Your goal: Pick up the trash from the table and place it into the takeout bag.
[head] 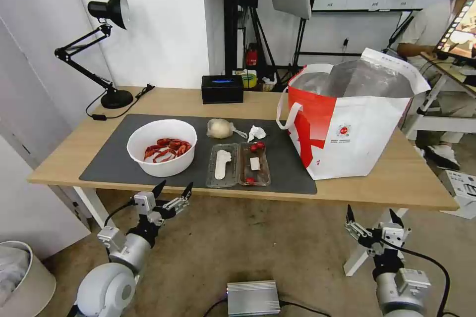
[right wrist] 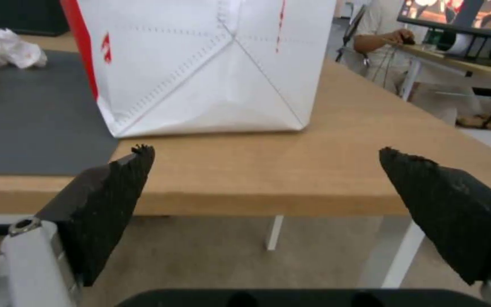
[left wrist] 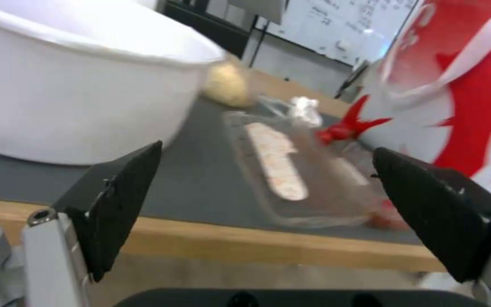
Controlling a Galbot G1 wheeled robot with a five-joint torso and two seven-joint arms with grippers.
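Note:
On the table's (head: 406,178) dark grey mat (head: 114,158) lies the trash: a white bowl (head: 161,146) of red shells, a beige lump in clear wrap (head: 219,128), a crumpled white tissue (head: 256,132) and an opened clear hinged tray (head: 239,164) with red scraps. The takeout bag (head: 349,119), white with a red panel and foil lining, stands open to the right of the mat. My left gripper (head: 173,189) hangs open just short of the table's front edge, in front of the bowl (left wrist: 81,85) and tray (left wrist: 302,170). My right gripper (head: 369,214) is open, low before the bag (right wrist: 200,64).
A black box (head: 222,88) and a black desk lamp (head: 106,49) stand at the back of the table. A metal box (head: 253,298) lies on the floor between my arms. A bin (head: 20,277) is at the lower left. A person sits at a desk (head: 446,59) behind the bag.

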